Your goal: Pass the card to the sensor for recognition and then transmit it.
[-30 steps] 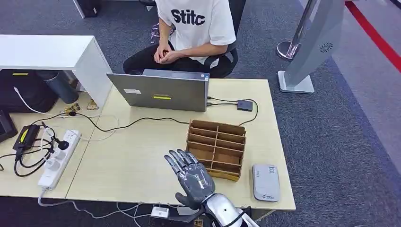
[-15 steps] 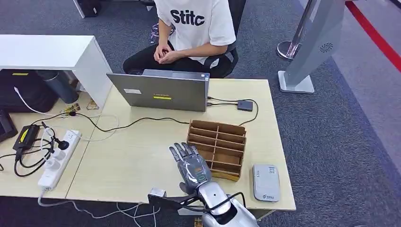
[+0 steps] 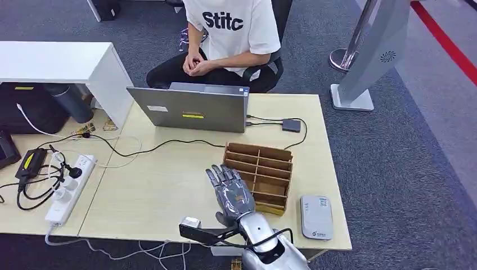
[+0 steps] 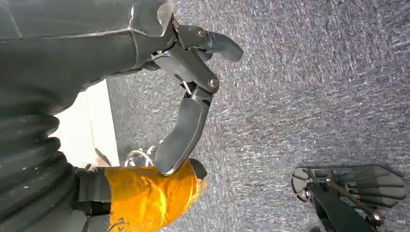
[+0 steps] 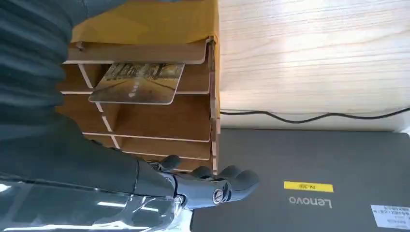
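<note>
Right hand (image 3: 232,191) empty, fingers spread flat, near surface (image 3: 169,185) front edge beside wooden rack (image 3: 259,177), ready to pull card (image 5: 138,83) from slot. Sensor (image 3: 315,216) waits at front right corner.

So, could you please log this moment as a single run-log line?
right hand: open, beside wooden organizer | card: in organizer slot, untouched | sensor: bare | left hand: empty

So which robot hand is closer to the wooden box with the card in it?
The right. The right robot hand is over the table right beside the wooden box, fingers spread. The left robot hand hangs over the carpet beside the table, away from the box.
</note>
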Robot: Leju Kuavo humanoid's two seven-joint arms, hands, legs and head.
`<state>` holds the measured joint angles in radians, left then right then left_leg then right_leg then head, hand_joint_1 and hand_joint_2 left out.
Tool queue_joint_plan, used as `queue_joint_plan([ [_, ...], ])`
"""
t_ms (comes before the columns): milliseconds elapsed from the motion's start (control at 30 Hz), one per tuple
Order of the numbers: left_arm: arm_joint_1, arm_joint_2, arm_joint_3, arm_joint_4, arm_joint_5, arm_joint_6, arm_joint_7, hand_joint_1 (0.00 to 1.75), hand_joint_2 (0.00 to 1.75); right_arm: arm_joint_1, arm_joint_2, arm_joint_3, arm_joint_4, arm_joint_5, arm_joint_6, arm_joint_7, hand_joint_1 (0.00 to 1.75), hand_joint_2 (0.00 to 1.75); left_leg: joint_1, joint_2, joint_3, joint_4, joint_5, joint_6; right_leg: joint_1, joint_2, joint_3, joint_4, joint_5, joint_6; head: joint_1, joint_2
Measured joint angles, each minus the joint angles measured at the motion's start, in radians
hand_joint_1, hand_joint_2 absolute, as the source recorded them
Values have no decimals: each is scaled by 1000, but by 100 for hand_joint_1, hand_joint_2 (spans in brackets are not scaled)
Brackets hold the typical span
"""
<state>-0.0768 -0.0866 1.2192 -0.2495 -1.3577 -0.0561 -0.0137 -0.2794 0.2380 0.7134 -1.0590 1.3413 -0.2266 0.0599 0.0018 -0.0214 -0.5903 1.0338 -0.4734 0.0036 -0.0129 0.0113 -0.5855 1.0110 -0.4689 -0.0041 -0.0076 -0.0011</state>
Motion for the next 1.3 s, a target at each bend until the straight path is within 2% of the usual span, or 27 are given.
queue_joint_plan([
  [200,0,0,0,0,16,6,0,0,175,76,-15,0,-118,-12,-5,-66,0,175,0,0,0,0,0,0,0,0,0,0,0,0,0,0],
  [367,0,0,5,0,23,11,0,0,175,134,-49,-1,-232,-15,-2,-74,0,175,0,0,-1,0,-1,1,0,0,0,0,0,0,0,0],
  [533,0,0,8,0,27,13,0,0,175,145,-61,-10,-279,-13,10,-70,0,175,0,1,0,0,-1,1,0,0,0,-1,0,0,0,0],
  [900,0,0,11,0,30,14,0,0,175,151,-62,-33,-275,12,47,-10,0,175,0,1,0,0,-1,1,0,0,0,0,0,0,0,0],
  [1300,0,0,14,0,15,11,0,0,175,128,-47,-49,-183,-6,43,-3,0,175,0,1,0,0,-1,1,0,0,0,0,0,0,0,0],
])
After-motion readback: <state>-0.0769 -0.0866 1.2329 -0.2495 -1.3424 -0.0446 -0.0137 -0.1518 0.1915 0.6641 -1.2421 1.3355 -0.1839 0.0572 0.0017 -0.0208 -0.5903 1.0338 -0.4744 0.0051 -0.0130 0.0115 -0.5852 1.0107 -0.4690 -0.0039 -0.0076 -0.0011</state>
